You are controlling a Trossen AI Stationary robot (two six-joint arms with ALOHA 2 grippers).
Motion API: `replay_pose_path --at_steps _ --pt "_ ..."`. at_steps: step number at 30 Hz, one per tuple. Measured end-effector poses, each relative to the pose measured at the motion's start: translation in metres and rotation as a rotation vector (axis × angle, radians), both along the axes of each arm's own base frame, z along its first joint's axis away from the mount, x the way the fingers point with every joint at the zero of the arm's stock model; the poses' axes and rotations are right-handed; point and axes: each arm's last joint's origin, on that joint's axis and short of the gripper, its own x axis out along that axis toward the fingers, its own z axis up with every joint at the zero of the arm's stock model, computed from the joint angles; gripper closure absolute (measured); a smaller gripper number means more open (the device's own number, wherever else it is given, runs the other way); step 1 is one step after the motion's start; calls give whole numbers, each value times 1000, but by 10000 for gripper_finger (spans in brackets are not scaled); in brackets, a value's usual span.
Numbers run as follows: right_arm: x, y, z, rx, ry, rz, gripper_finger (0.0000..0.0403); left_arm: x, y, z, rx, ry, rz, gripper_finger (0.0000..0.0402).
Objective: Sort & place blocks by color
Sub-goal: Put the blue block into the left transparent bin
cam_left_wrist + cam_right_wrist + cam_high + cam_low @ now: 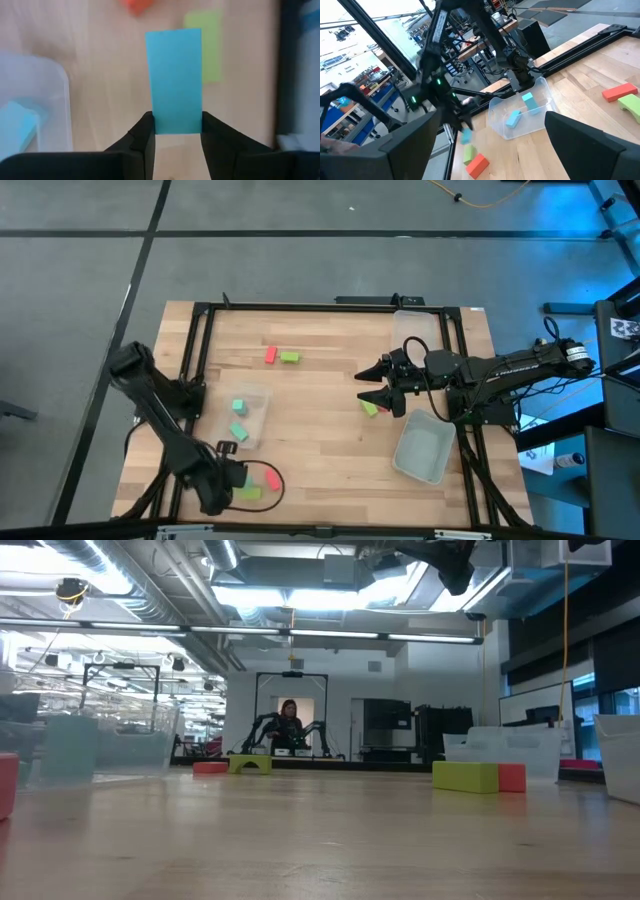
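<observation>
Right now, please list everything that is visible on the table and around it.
teal blocks: three, teal; two in the left-centre tub, one in the left gripper
lime blocks: three, lime; far middle, front left, by the right gripper
red blocks: three, red-pink; each beside a lime one
tubs: three, clear; left-centre, right front, far right
person: one; room behind
left gripper: front left, closed on one teal block
right gripper: open, right of middle
</observation>
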Motion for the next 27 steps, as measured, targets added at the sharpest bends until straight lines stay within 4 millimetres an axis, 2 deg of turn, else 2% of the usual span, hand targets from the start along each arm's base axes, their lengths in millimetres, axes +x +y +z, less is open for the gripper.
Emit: replay_pose_path --at_steps 4,7,12,15,18,24,27 --pt "0 0 0 5 -3 0 34 -10 15 49 -158 -174 49 287" --pt "0 0 3 8 -27 0 34 -12 39 91 -231 -447 155 287" --pt "0 0 12 17 -119 0 34 -10 94 144 -92 -882 313 287" --pt "0 0 17 12 -174 9 34 -8 121 164 -19 -1049 334 287" --pt "-1 1 20 -10 -205 27 34 -2 138 158 -62 -1201 293 287" --pt "-1 1 20 -37 -216 27 34 9 165 101 -226 -1371 314 287" --pt "-1 1 20 -93 -223 25 34 12 177 87 -246 -1430 342 287"
